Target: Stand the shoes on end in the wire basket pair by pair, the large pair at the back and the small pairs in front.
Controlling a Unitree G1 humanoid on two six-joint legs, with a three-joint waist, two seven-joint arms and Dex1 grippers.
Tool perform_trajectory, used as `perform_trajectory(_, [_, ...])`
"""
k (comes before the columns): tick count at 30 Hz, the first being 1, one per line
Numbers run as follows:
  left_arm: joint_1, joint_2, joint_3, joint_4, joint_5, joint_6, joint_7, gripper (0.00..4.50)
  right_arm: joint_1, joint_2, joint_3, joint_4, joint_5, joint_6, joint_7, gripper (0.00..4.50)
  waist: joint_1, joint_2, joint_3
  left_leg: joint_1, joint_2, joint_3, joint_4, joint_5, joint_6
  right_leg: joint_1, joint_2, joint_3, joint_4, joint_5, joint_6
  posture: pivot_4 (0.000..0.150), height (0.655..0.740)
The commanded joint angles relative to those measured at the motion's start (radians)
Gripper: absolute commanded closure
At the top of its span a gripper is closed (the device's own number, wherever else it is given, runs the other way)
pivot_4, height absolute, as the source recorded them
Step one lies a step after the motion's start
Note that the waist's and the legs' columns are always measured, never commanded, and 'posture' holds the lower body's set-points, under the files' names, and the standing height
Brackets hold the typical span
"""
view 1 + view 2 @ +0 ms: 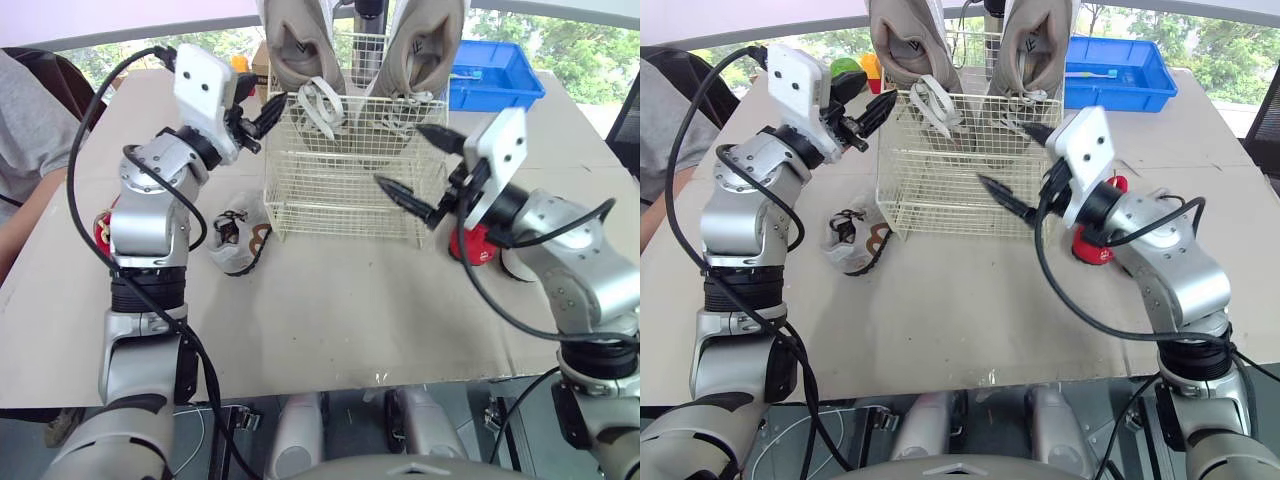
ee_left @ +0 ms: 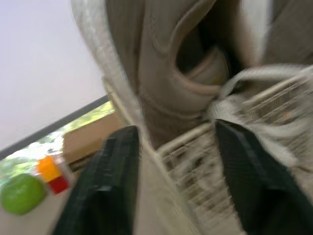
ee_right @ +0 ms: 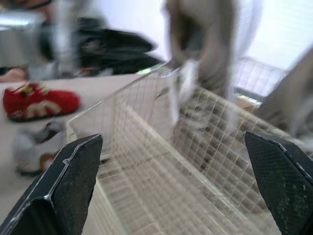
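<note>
Upended at the back of the wire basket [image 1: 345, 190], toward the table's [image 1: 330, 310] far edge: large beige shoes [image 1: 300, 45]. On the table just left of the basket: small grey shoe [image 1: 238, 240]; to its right, red shoe [image 1: 472, 243]. Fingers apart on left gripper [image 1: 262, 122] at the basket's left rim and on right gripper [image 1: 400, 155] before its front.

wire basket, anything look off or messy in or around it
Mostly tidy: both large beige shoes stand on end at the back. Their laces hang loose against the mesh of the wire basket, and a small grey shoe lies askew on the table beside it.
</note>
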Motion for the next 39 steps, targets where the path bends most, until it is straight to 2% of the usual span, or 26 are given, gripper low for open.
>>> perform_trajectory(1, [0.034, 0.034, 0.082, -0.148, -0.161, 0.082, -0.068, 1.67, -0.07, -0.026, -0.09, 0.091, -0.019, 0.003, -0.056, 0.02, -0.002, 0.0, 0.0, 0.0, 0.0, 0.0, 0.0, 0.0, 0.0, 0.0, 0.0, 0.0, 0.0, 0.0, 0.0, 0.15, 0.74])
perform_trajectory(6, [0.199, 0.068, 0.16, -0.372, -0.499, 0.356, -0.109, 1.67, -0.163, -0.038, -0.118, 0.243, -0.014, -0.01, -0.047, 0.02, -0.007, 0.0, 0.0, 0.002, 0.0, -0.001, 0.0, 0.0, 0.0, 0.002, 0.0, -0.001, 0.001, 0.0, 0.0, 0.15, 0.74])
perform_trajectory(8, [0.275, 0.075, 0.164, -0.452, -0.559, 0.395, -0.103, 1.67, -0.195, -0.042, -0.103, 0.293, -0.034, -0.033, -0.038, 0.02, -0.01, 0.0, 0.0, 0.002, 0.001, -0.001, 0.0, 0.0, 0.0, 0.002, 0.0, 0.0, 0.001, 0.0, 0.0, 0.15, 0.74])
perform_trajectory(11, [0.338, 0.027, 0.156, -0.539, -0.612, 0.411, -0.008, 1.67, -0.283, -0.02, -0.077, 0.398, -0.063, -0.068, -0.04, 0.02, -0.008, 0.001, 0.0, 0.002, 0.0, -0.001, 0.0, 0.0, 0.0, 0.002, 0.0, 0.0, 0.001, 0.0, 0.0, 0.15, 0.74])
perform_trajectory(14, [0.378, -0.021, 0.143, -0.604, -0.647, 0.414, 0.084, 1.63, -0.379, 0.02, -0.044, 0.525, -0.098, -0.117, -0.032, 0.88, -0.006, 0.001, 0.0, 0.002, 0.0, -0.001, 0.0, 0.0, 0.001, 0.002, 0.0, 0.0, 0.001, 0.0, 0.0, 0.15, 0.74])
perform_trajectory(21, [0.504, -0.002, 0.151, -0.691, -0.656, 0.4, 0.131, 1.63, -0.539, 0.086, 0.016, 0.755, -0.162, -0.245, 0.035, 4.06, -0.015, 0.001, 0.0, 0.003, 0.0, 0.0, 0.0, 0.0, 0.001, 0.002, 0.0, 0.002, 0.001, 0.001, 0.0, 0.15, 0.74])
perform_trajectory(22, [0.525, 0.001, 0.16, -0.704, -0.658, 0.396, 0.14, 1.63, -0.552, 0.091, 0.024, 0.766, -0.167, -0.256, 0.053, 4.38, -0.018, 0.001, 0.0, 0.003, 0.0, 0.0, 0.0, 0.0, 0.001, 0.002, 0.0, 0.002, 0.001, 0.001, 0.0, 0.15, 0.74])
perform_trajectory(23, [0.541, 0.001, 0.166, -0.714, -0.663, 0.393, 0.151, 1.63, -0.562, 0.096, 0.027, 0.774, -0.17, -0.261, 0.062, 4.46, -0.021, 0.001, 0.0, 0.003, 0.0, 0.0, 0.0, 0.0, 0.001, 0.002, 0.0, 0.002, 0.001, 0.001, 0.0, 0.15, 0.74])
perform_trajectory(30, [0.601, 0.002, 0.177, -0.751, -0.676, 0.367, 0.213, 1.63, -0.553, 0.102, 0.035, 0.817, -0.194, -0.25, 0.09, 4.46, -0.024, 0.001, 0.0, 0.003, 0.0, -0.002, 0.0, 0.0, 0.001, 0.002, 0.0, 0.0, 0.001, 0.0, 0.0, 0.15, 0.74])
perform_trajectory(32, [0.636, -0.004, 0.198, -0.758, -0.689, 0.356, 0.228, 1.63, -0.525, 0.088, 0.02, 0.793, -0.186, -0.242, 0.101, 3.88, -0.025, 0.002, 0.0, 0.003, 0.0, -0.001, 0.0, 0.0, 0.001, 0.002, 0.0, 0.0, 0.001, 0.001, 0.0, 0.15, 0.74])
perform_trajectory(34, [0.679, -0.011, 0.223, -0.765, -0.707, 0.343, 0.244, 1.63, -0.481, 0.066, 0.012, 0.732, -0.174, -0.236, 0.126, 3.06, -0.024, 0.002, 0.0, 0.003, 0.0, -0.002, 0.0, 0.0, 0.001, 0.002, 0.0, 0.0, 0.001, 0.0, 0.0, 0.15, 0.74])
perform_trajectory(35, [0.71, -0.012, 0.242, -0.766, -0.713, 0.334, 0.244, 1.63, -0.449, 0.053, 0.007, 0.681, -0.165, -0.235, 0.14, 2.43, -0.021, 0.002, 0.0, 0.003, 0.001, -0.002, 0.0, 0.0, 0.001, 0.002, 0.0, 0.0, 0.001, 0.0, 0.0, 0.15, 0.74])
perform_trajectory(38, [0.795, -0.039, 0.321, -0.758, -0.763, 0.303, 0.287, 1.63, -0.345, 0.008, -0.013, 0.521, -0.13, -0.208, 0.173, 0.97, -0.015, 0.002, 0.0, 0.002, 0.001, -0.002, -0.001, 0.0, 0.001, 0.002, 0.0, 0.0, 0.0, 0.0, 0.0, 0.15, 0.74])
perform_trajectory(39, [0.83, -0.041, 0.354, -0.756, -0.773, 0.296, 0.291, 1.63, -0.31, -0.008, -0.027, 0.473, -0.116, -0.199, 0.179, 0.97, -0.012, 0.002, 0.0, 0.002, 0.001, -0.002, -0.001, 0.0, 0.001, 0.002, -0.001, 0.0, 0.0, 0.0, 0.0, 0.15, 0.74])
